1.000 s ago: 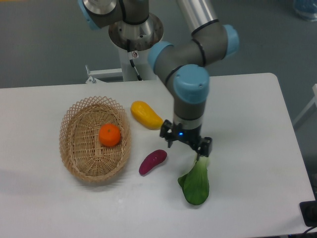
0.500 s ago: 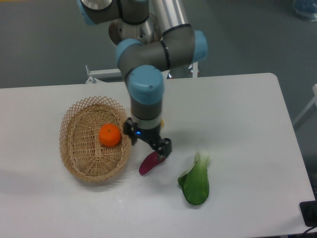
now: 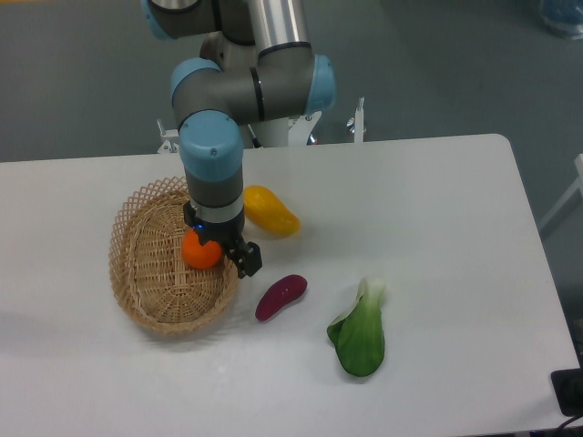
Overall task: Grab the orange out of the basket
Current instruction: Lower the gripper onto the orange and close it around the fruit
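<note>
So the white counter takes up most of the shot, rounded corners, grey floor behind it. The arm comes in from the far side, silver tube with blue joint caps, and its wrist hangs straight down over the right part of the basket. That basket is the oval wicker one on the left of the counter, light tan with an open lattice rim, easily the biggest item among the produce.

Over on the near right there's a green leafy vegetable, looks like bok choy, pale stalk end pointing to the far side. A yellow-orange mango-ish fruit lies just right of the basket's far rim, partly tucked behind the wrist. A small purple fruit lies near the basket's right edge, between basket and greens.

The orange is inside the basket, right of its middle, and the gripper is right on top of it, covering its upper right side. One black finger sticks out just right of the orange, over the basket rim. Honestly can't tell if the jaws are apart or clamped on the orange from this angle.
</note>
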Action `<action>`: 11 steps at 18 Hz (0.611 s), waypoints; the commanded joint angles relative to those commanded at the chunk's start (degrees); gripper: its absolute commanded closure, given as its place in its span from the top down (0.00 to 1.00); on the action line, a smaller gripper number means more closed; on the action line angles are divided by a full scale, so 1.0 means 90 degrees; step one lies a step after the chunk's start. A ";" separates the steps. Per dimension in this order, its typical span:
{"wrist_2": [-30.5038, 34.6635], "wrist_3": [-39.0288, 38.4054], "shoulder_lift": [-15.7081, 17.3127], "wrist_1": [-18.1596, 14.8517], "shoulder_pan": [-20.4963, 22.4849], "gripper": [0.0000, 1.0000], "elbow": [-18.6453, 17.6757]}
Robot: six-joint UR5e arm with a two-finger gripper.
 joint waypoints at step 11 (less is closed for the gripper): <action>0.0000 -0.0097 -0.0078 0.0010 -0.0342 1.00 -0.0117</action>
